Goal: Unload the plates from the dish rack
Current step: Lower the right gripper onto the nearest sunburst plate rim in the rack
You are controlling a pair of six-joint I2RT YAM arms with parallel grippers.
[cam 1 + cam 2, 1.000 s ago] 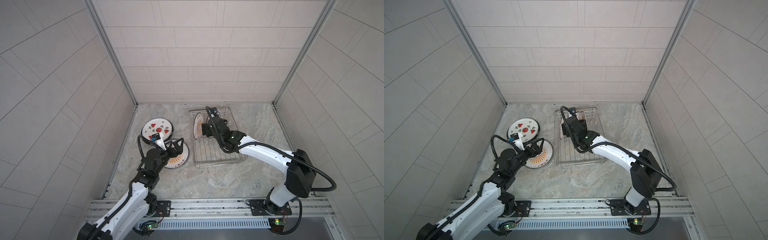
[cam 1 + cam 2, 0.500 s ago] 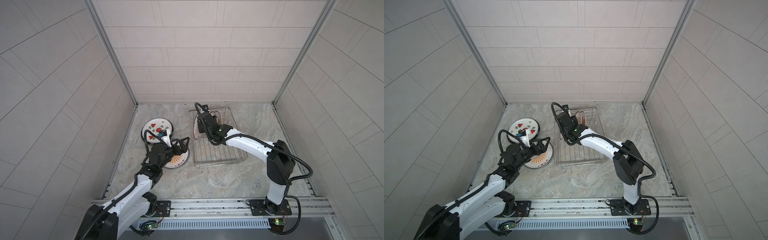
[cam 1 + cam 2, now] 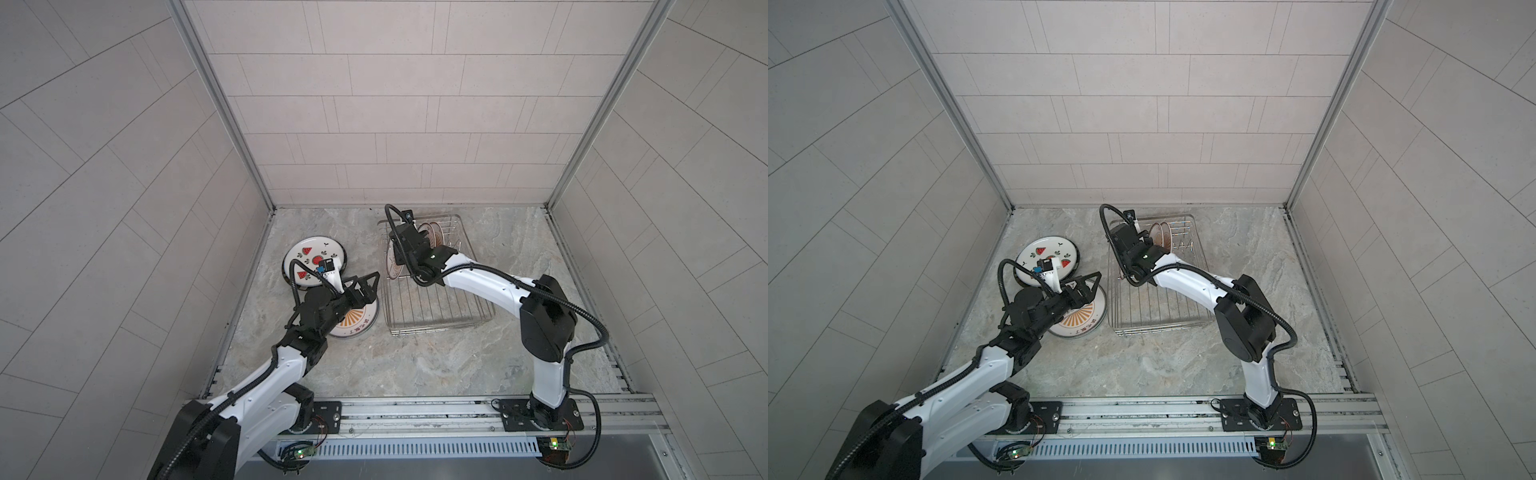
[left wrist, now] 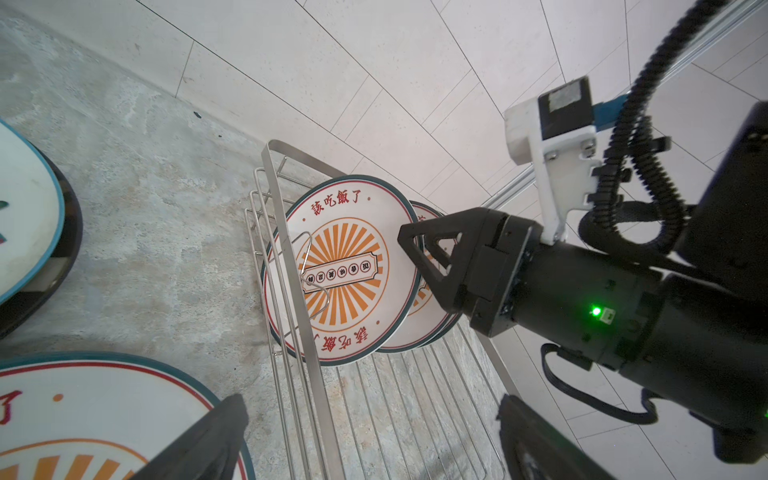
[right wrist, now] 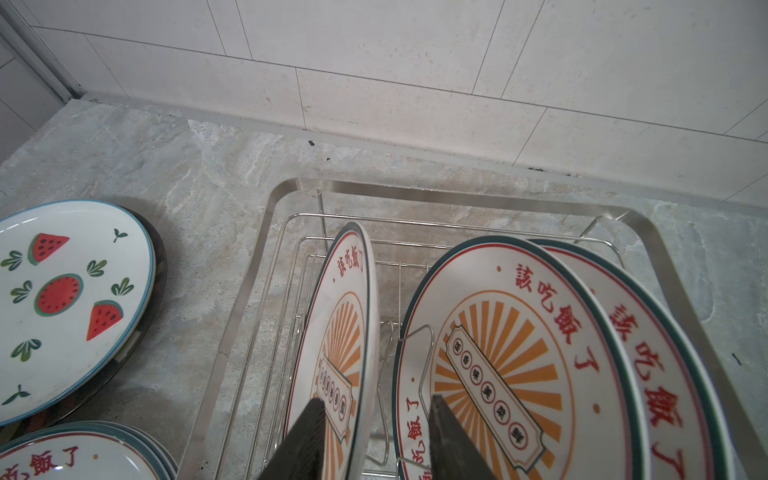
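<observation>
The dish rack (image 3: pixel 436 322) (image 3: pixel 1152 322) (image 5: pixel 415 193) holds three upright sunburst plates. My right gripper (image 5: pixel 374 399) is open and reaches down over the leftmost plate (image 5: pixel 345 328) (image 4: pixel 345 270) (image 3: pixel 392 268). That plate's rim lies between the fingers; one finger lies against its face, and a gap shows at the other. Two more plates (image 5: pixel 498 332) (image 5: pixel 665 357) lean behind it. My left gripper (image 3: pixel 363 282) (image 3: pixel 1088 282) (image 4: pixel 372 415) is wide open and empty. It hovers over a sunburst plate (image 3: pixel 353 328) (image 3: pixel 1079 328) lying flat on the table, and points toward the rack.
A watermelon plate (image 3: pixel 309 255) (image 3: pixel 1044 253) (image 5: pixel 62 299) rests on a dark plate left of the rack, near the left wall. Tiled walls close in the back and both sides. The near half of the rack (image 4: pixel 415 415) holds only bare wire.
My right jaws have narrowed around the leftmost plate's rim, and that wrist has shifted slightly left. The left gripper has edged toward the rack, still open.
</observation>
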